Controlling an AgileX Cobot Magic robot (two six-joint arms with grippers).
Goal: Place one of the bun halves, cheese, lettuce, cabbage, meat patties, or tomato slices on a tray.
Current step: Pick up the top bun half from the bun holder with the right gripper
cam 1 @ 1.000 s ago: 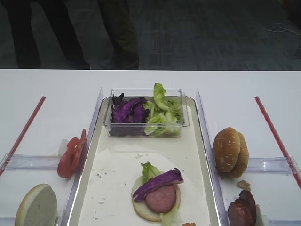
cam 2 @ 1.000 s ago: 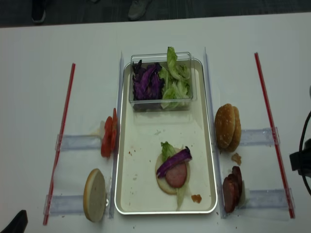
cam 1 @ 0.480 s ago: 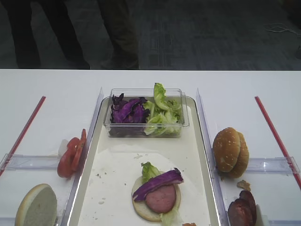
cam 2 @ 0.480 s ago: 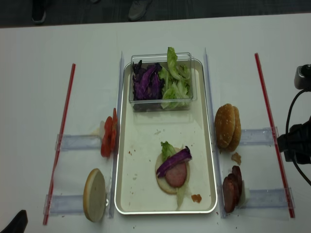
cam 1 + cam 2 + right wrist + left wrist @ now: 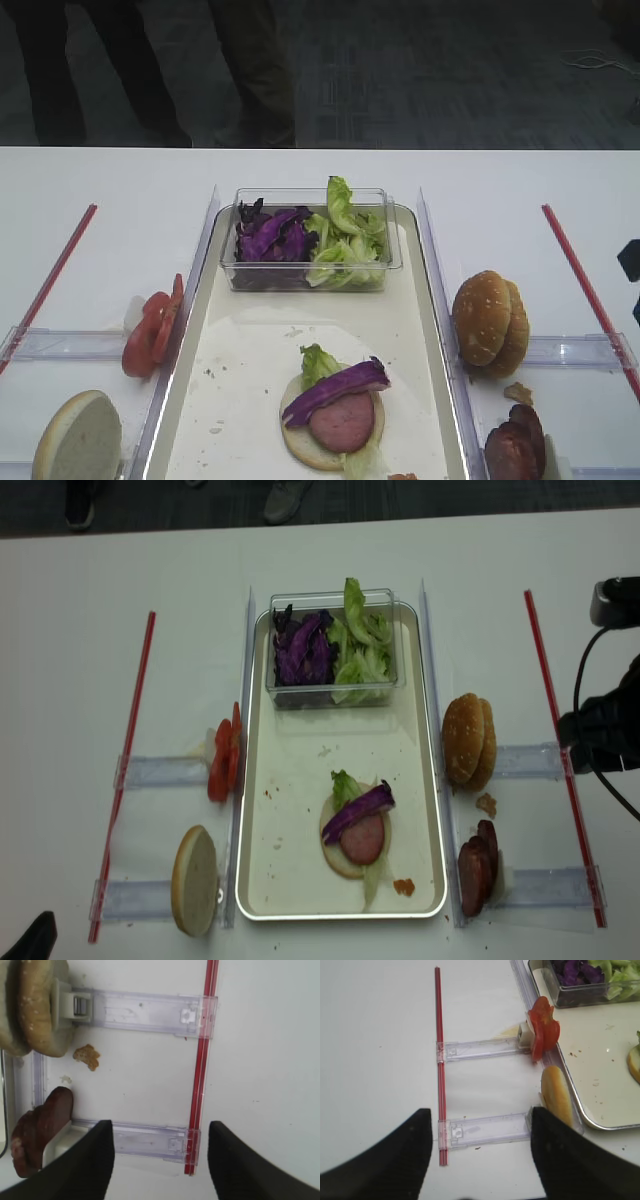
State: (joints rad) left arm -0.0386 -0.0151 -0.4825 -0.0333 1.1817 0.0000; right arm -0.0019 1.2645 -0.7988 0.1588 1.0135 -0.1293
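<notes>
Our right fingers (image 5: 102, 1155) stand wide apart, holding nothing, above the bench (image 5: 260, 1060) beside the meat patties (image 5: 40, 1130). Descending here, we risk clamping the clear holder, not a patty for the tray (image 5: 432, 330).

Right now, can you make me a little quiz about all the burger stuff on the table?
1. True or false: the tomato slices lie inside the tray.
2. Which sits beside the lettuce in the clear box: A cheese, B cabbage, C bun?
3. Fill in: the right gripper is ____, holding nothing.

Key: 1 false, they stand left of it. 2 B. 3 open.
</notes>
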